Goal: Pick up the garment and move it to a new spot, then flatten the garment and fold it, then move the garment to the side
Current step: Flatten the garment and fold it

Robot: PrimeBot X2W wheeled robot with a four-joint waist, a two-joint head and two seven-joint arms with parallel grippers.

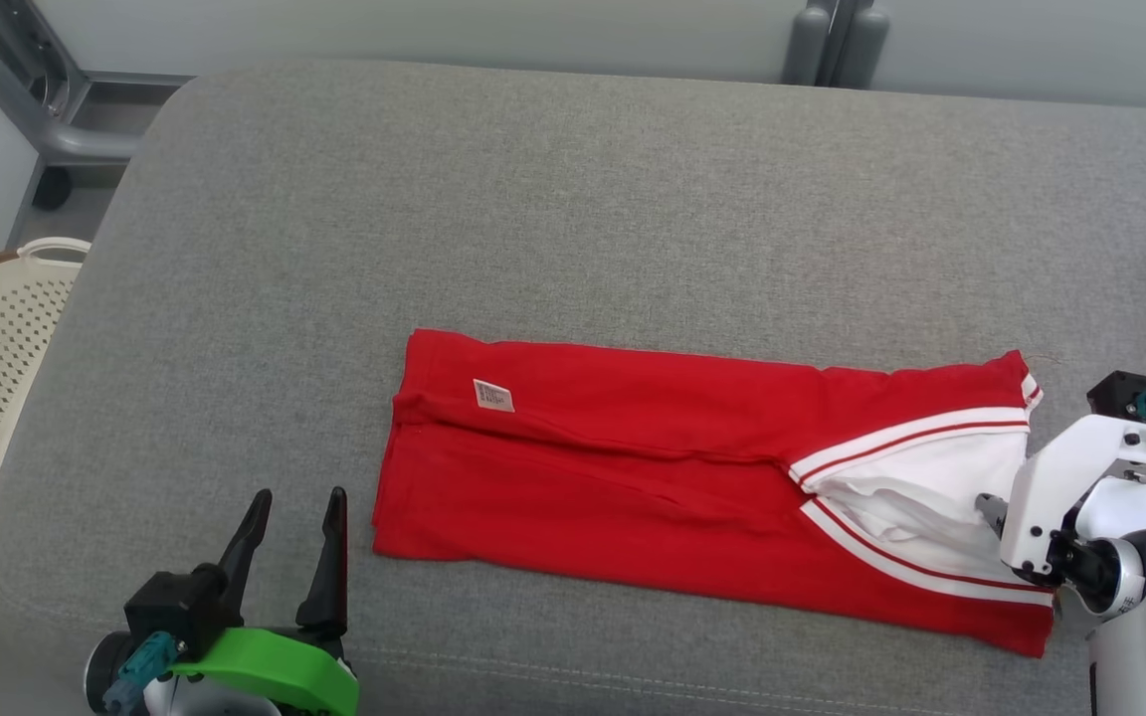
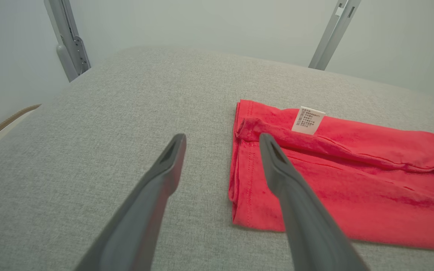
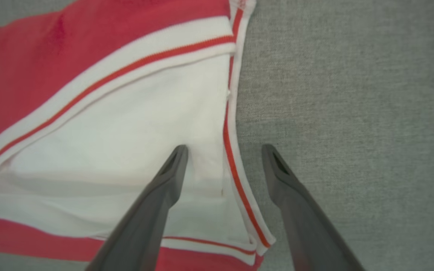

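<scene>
Plainly the garment [image 1: 692, 477] is laid out as a long red strip on the grey cushion [image 1: 573, 199], with its long axis run from left to right across the head view. One gripper is stationed at each short end. The left gripper [image 1: 298, 497] is held just beside the hem end, where the label [image 1: 492, 395] is sewn; its fingers [image 2: 164, 173] are spread wide and nothing is pinched between them. From these fingers the cloth lies to the right: in the left wrist view the right finger is seen over the hem corner and the left finger over bare cushion. The right gripper [image 3: 225, 147] is set over the opposite end, its fingers [image 3: 164, 177] likewise spread and empty, with the striped edge [image 3: 236, 165] passing between them and the white panel [image 3: 126, 124] under the left one. Whether cloth is touched by either cannot be told. A drag to the right, still unfolded, is judged to be next, so the striped end would have to be gripped; the right arm is the better placed
</scene>
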